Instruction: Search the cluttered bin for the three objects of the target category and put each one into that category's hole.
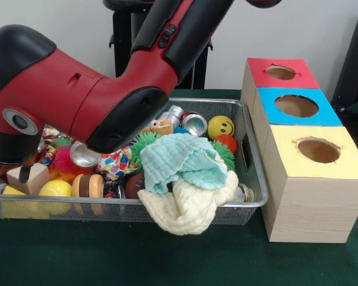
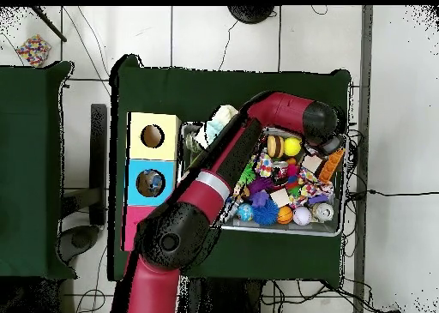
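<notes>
- Over the left end of the wire bin [image 1: 250, 128], as seen from the front, the red arm [image 1: 95, 89] reached down low among the toys.
- Its gripper showed below the arm's black wrist, open and not clearly holding anything.
- Nobody had said which kind of thing to hunt for, so I could not tell which toys counted.
- Close by the arm's end were a yellow ball [image 1: 55, 189], a wooden block [image 1: 28, 177] and a silver can [image 1: 83, 155].
- A smiley ball [image 1: 221, 127] lay near the bin's far right corner, well apart from the arm.
- Two cloths, one blue-green [image 1: 182, 159] and one cream [image 1: 191, 205], spilled over the bin's front edge and likely covered more toys.
- Three boxes with holes, red [image 1: 280, 72], blue [image 1: 296, 106] and yellow [image 1: 317, 150], stood just beside the bin's right end, so any pick would need to travel across the whole bin.
</notes>
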